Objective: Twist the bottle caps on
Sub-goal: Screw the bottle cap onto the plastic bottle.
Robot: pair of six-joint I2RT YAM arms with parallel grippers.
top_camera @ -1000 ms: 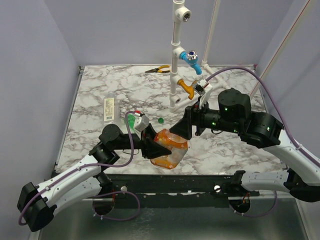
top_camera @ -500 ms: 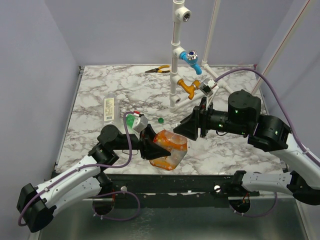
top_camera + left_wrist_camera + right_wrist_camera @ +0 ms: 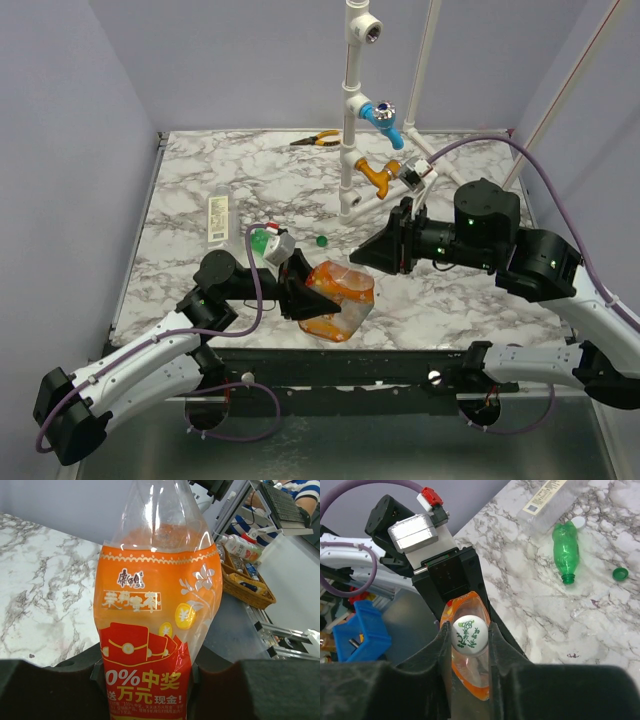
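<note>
Marble table point(image 3: 200, 172): left tool point(image 3: 303, 293) clamps orange bottle point(image 3: 157, 610); right tool point(image 3: 469, 630) pinches white cap point(image 3: 469, 635).

Your left wrist view cuts the orange bottle point(image 3: 157, 605) off at twelve o'clock. From above, the left arm point(image 3: 215, 276) hides most of the green bottle point(image 3: 258, 240).

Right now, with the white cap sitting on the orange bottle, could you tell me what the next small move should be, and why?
Probably rotate the right pincer to screw down the white round plastic cap with green print. Its fingers pinch the cap on the neck of the wide orange-labelled plastic bottle, which the left pincer grips around its middle.
</note>
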